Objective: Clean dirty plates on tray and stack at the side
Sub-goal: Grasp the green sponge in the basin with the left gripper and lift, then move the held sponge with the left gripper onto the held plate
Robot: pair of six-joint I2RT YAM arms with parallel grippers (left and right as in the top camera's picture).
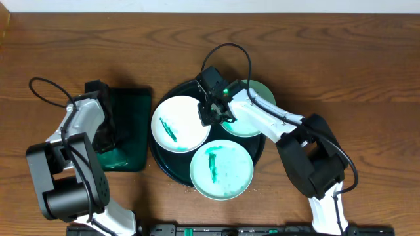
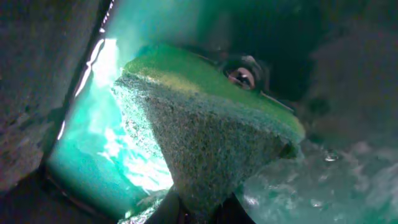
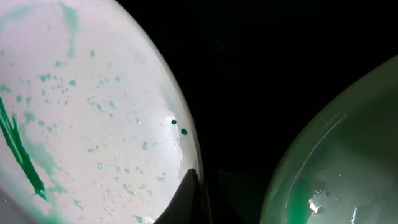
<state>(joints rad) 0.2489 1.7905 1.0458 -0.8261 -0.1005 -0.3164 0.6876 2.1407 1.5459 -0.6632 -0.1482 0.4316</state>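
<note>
Overhead: brown wood-grain table (image 1: pixel 341 59); left gripper (image 1: pixel 106 131) pinches green sponge (image 2: pixel 205 137), right gripper (image 1: pixel 211 113) clenched beside white round plate (image 1: pixel 180 124), frame centre.

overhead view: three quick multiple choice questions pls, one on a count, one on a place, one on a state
1. How many plates lie on the black tray? A two; B four; C three.
2. Where is the sponge? A on the black tray; B at the green tray; C on a plate.
3. The white plate is: A smeared green; B clean; C upside down.
Answers: 1 C, one white and two mint. 2 B, the left wrist view shows it over the wet green tray. 3 A, a green streak crosses it.
</note>
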